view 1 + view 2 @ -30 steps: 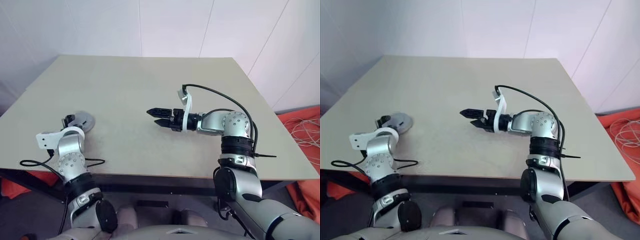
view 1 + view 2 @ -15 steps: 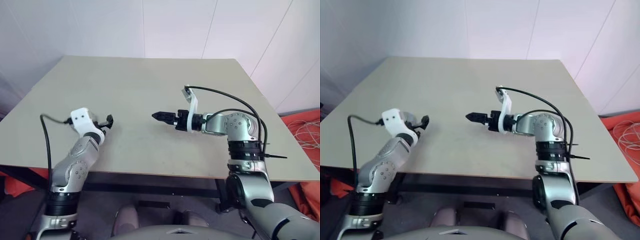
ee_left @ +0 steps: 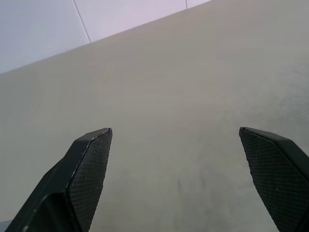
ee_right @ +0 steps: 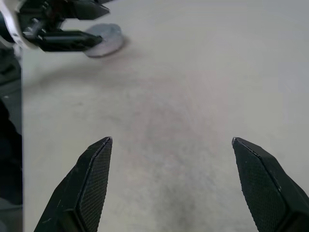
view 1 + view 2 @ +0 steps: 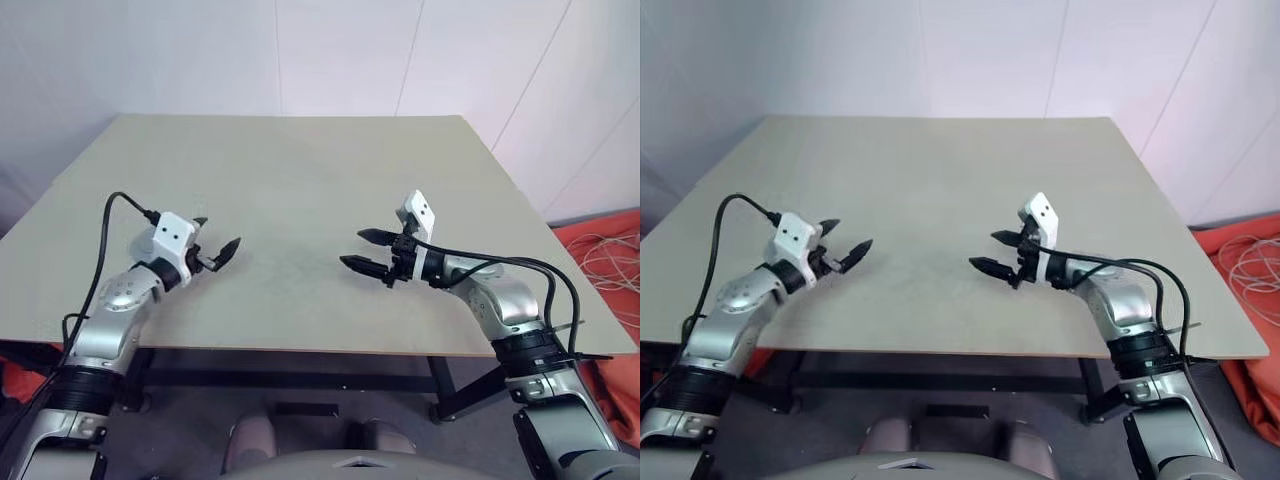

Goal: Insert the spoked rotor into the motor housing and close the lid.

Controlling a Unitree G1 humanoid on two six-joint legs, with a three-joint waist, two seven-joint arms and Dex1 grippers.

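Both grippers are released, jaws wide apart, nothing in either. Left gripper (image 5: 218, 232) and right gripper (image 5: 352, 248) hang just above the table (image 5: 300, 170), tips facing each other, well apart.

The lid (image 4: 104, 41) lies flat on the table just behind the left gripper, on the side away from the right gripper. I see a silver-grey round top. I can't tell whether the housing sits under it, or where the rotor is.

Handling, my read:
- Metal disc, so stiff and probably heavy for its size. It won't flex or crush.
- Smooth rim, likely slippery against the finger pads.
- It lies low and flat, so there is little edge to bite. Pinch across the rim, opposite sides, with the fingers coming down from above.
- If the lid is hinged to a lower half, lifting by the lid alone may swing it open. Better to hold the lower body, or press down rather than lift.

View differences:
- The right wrist view looks across the table at the left gripper and catches the disc behind it.
- In the head views the left wrist's white camera block covers that spot, but they give the layout of both arms.
- The left wrist view looks past its own fingers at bare table and wall, pointing away from the disc.
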